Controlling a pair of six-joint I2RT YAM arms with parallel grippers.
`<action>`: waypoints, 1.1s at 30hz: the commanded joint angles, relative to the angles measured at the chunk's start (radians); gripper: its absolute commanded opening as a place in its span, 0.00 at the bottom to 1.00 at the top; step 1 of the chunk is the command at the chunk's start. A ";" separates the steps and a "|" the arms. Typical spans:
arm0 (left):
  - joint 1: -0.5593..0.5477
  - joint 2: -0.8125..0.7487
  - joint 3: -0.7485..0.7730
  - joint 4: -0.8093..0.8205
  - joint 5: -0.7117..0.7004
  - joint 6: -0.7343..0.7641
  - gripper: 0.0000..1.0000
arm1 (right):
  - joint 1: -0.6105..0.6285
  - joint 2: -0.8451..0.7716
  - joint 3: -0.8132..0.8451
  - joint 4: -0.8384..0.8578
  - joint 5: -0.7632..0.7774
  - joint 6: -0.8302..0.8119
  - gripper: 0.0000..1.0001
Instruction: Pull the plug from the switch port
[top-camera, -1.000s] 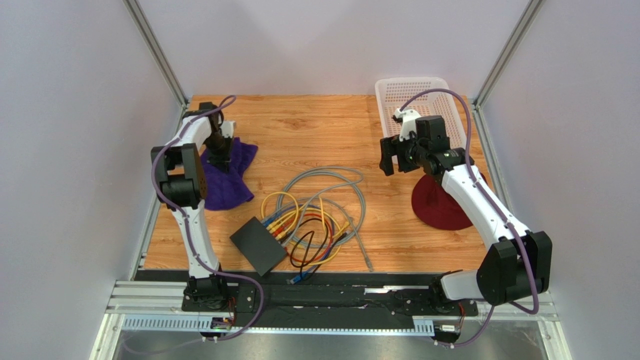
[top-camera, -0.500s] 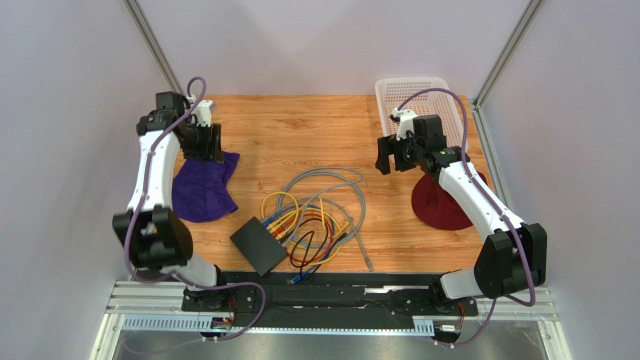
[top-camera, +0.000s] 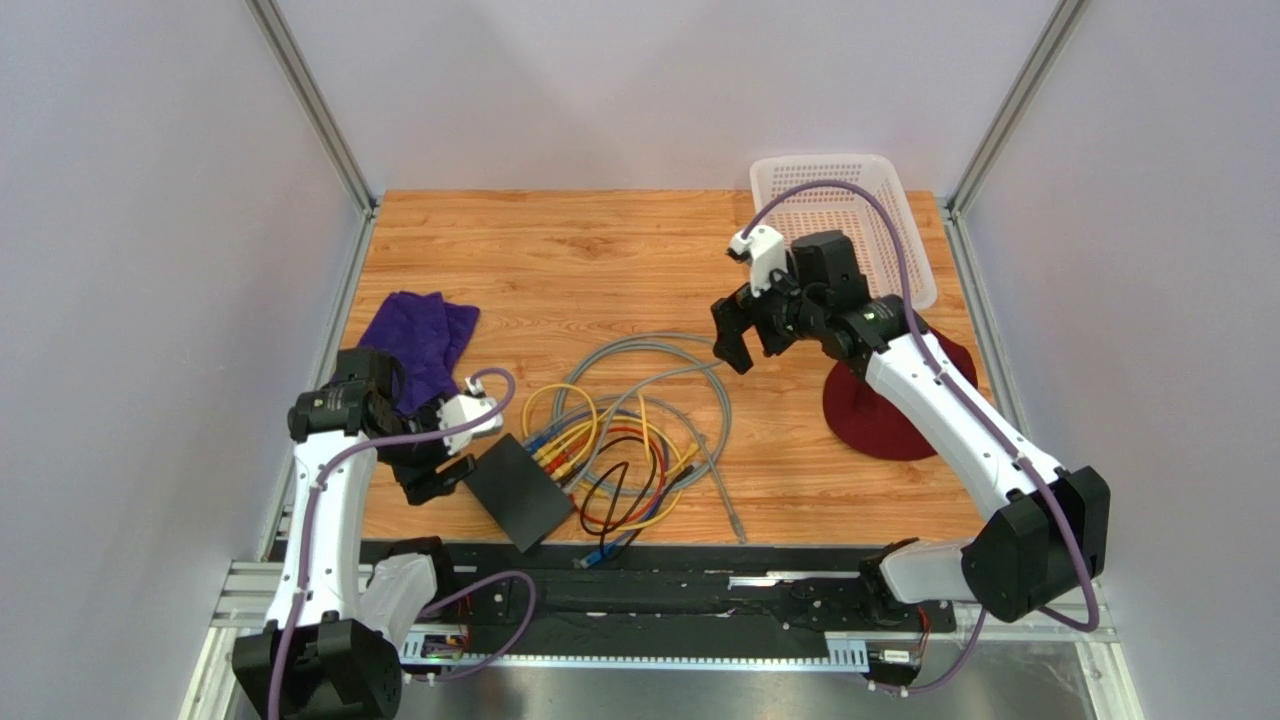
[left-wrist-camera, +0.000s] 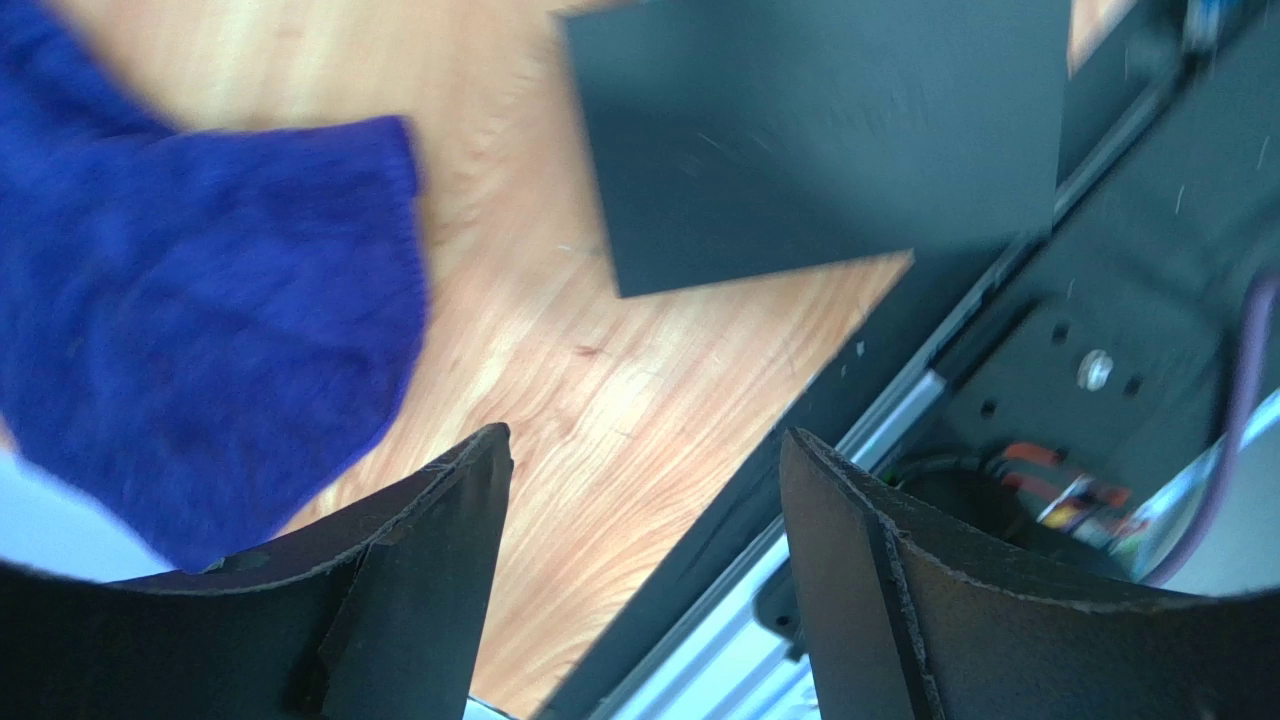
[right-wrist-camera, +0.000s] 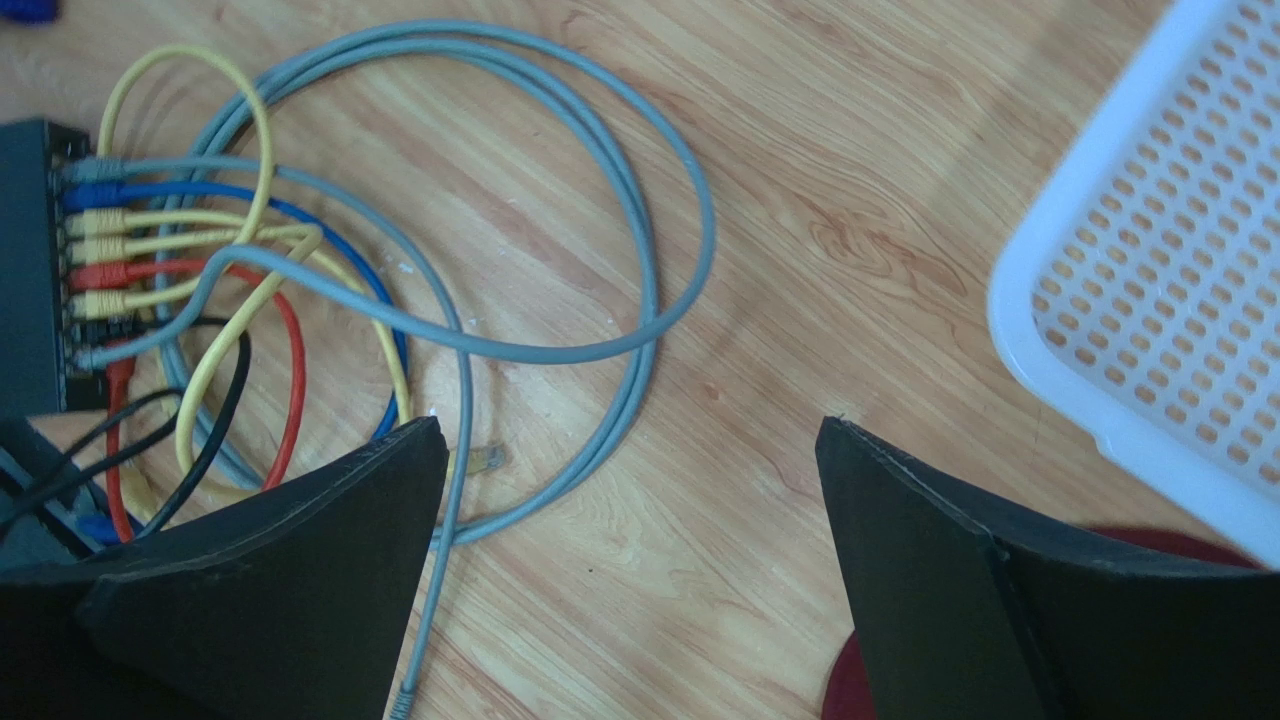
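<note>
Left pincer (left-wrist-camera: 646, 450) hangs spread and empty just beside the switch (top-camera: 519, 491); right pincer (right-wrist-camera: 628, 435), also spread, hovers well apart from it. The switch lies tilted by the near edge of the surface (top-camera: 601, 255), left of middle, plugs (right-wrist-camera: 93, 225) crowded along its far-right side. Unbraced, it would likely slide with any pull; tangled cables (top-camera: 639, 435) could snag neighbours

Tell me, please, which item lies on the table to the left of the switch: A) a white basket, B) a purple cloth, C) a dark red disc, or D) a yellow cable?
B: the purple cloth lies left of the switch; the basket, red disc and cables are all to its right.
</note>
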 joint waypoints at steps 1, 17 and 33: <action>-0.007 0.004 -0.104 0.069 0.033 0.344 0.72 | 0.069 0.045 0.129 -0.103 0.022 -0.169 0.99; -0.309 -0.088 -0.359 0.362 0.032 0.321 0.71 | 0.057 0.119 0.246 -0.171 0.081 -0.064 1.00; -0.462 0.107 -0.333 0.517 -0.015 0.171 0.68 | 0.026 0.092 0.195 -0.111 0.095 -0.031 1.00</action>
